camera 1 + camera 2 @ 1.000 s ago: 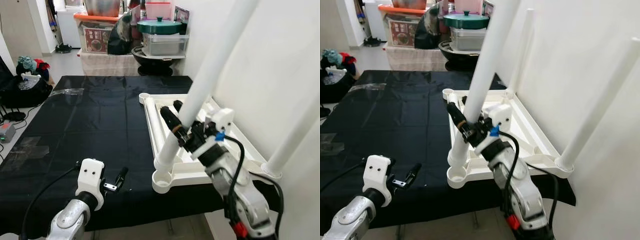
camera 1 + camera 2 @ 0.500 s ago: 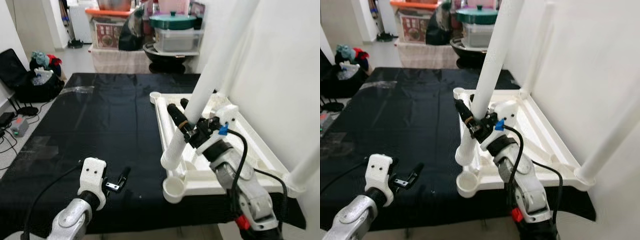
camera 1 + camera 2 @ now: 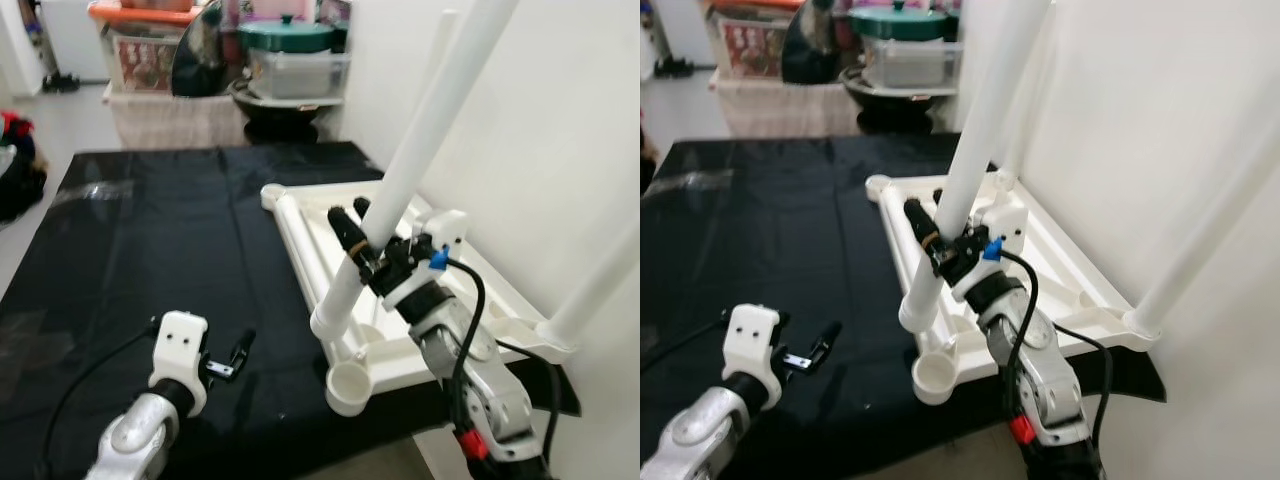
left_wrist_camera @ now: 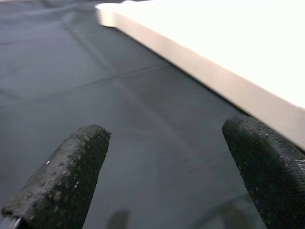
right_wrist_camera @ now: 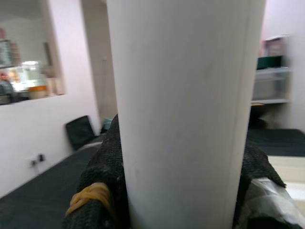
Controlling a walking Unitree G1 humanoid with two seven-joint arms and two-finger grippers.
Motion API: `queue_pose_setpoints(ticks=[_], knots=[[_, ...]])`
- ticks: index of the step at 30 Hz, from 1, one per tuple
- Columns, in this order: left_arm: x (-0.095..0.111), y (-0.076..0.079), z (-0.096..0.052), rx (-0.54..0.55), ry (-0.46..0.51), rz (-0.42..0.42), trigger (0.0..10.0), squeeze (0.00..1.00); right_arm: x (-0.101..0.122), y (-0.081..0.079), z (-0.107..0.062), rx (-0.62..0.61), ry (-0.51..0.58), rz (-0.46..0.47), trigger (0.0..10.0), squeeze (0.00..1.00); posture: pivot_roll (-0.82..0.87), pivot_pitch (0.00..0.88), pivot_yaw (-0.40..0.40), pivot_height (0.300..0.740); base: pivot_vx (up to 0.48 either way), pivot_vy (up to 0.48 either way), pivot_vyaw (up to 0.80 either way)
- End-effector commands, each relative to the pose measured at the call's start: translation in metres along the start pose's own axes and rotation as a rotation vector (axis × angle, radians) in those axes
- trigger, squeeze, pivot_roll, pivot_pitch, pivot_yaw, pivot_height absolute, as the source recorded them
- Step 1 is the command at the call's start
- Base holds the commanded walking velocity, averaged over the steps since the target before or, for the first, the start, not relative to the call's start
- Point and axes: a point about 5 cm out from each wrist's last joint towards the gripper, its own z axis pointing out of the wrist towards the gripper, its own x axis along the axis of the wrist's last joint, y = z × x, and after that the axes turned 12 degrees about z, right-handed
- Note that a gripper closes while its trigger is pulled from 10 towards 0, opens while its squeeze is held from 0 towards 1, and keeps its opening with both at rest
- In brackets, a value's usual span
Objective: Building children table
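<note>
Right now the right gripper [image 3: 370, 262] is clamped around a white table leg [image 3: 420, 160], its foot low beside the near-left socket [image 3: 347, 385] of the upturned tabletop [image 3: 470, 285] on the black sheet [image 3: 160, 250]. Risk: the leg leans right, so pushing could jam it or shove the tabletop sideways. Left gripper [image 3: 232, 358] hovers near-left, fingers apart, too far to steady anything.

The table leg [image 3: 420, 150] top seems cut off.
</note>
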Motion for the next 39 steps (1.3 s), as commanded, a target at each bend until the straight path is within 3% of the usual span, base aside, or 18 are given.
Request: queue_pose_setpoints(ticks=[1,4,7,10,15,21,26,30,35,39], knots=[[-0.001,0.002,0.001,-0.012,-0.010,-0.008,10.0,0.00,0.004,0.006,-0.002,-0.028,0.010,0.003,0.0,0.00,0.10,0.000,-0.093,0.740,0.000,0.000,0.00],[-0.001,0.002,0.002,-0.014,-0.010,-0.009,10.0,0.00,0.005,0.007,-0.004,-0.021,0.003,0.022,0.0,0.00,0.09,0.000,-0.089,0.740,0.000,0.000,0.00],[-0.002,0.003,0.003,-0.021,-0.011,-0.009,10.0,0.00,-0.002,-0.002,-0.013,0.119,-0.113,0.092,0.0,0.00,0.09,0.000,-0.089,0.740,0.000,0.000,0.00],[-0.002,0.003,0.003,-0.021,-0.011,-0.009,10.0,0.00,-0.003,-0.006,-0.017,0.175,-0.153,0.107,0.0,0.00,0.09,0.000,-0.095,0.740,0.000,0.000,0.00],[-0.003,0.003,0.004,-0.018,-0.013,-0.011,10.0,0.00,-0.001,-0.015,-0.017,0.250,-0.163,0.160,0.0,0.00,0.09,0.000,-0.097,0.740,0.000,0.000,0.00],[-0.003,0.004,0.004,-0.020,-0.013,-0.010,10.0,0.00,-0.005,-0.019,-0.017,0.289,-0.189,0.160,0.0,0.00,0.10,0.000,-0.098,0.740,0.000,0.000,0.00],[-0.003,0.004,0.004,-0.020,-0.014,-0.008,10.0,0.00,-0.005,-0.001,-0.020,0.325,-0.265,0.092,0.0,0.00,0.11,0.000,-0.103,0.740,0.000,0.000,0.00],[-0.004,0.004,0.004,-0.022,-0.015,-0.008,10.0,0.00,-0.002,0.010,-0.021,0.309,-0.274,0.076,0.0,0.00,0.11,0.000,-0.102,0.740,0.000,0.000,0.00],[-0.003,0.004,0.003,-0.022,-0.015,-0.009,10.0,0.00,0.008,0.036,-0.021,0.241,-0.265,0.052,0.0,0.00,0.11,0.000,-0.103,0.740,0.000,0.000,0.00],[-0.003,0.004,0.003,-0.024,-0.016,-0.009,10.0,0.00,0.011,0.041,-0.022,0.229,-0.249,0.069,0.0,0.00,0.11,0.000,-0.102,0.740,0.000,0.000,0.00]])
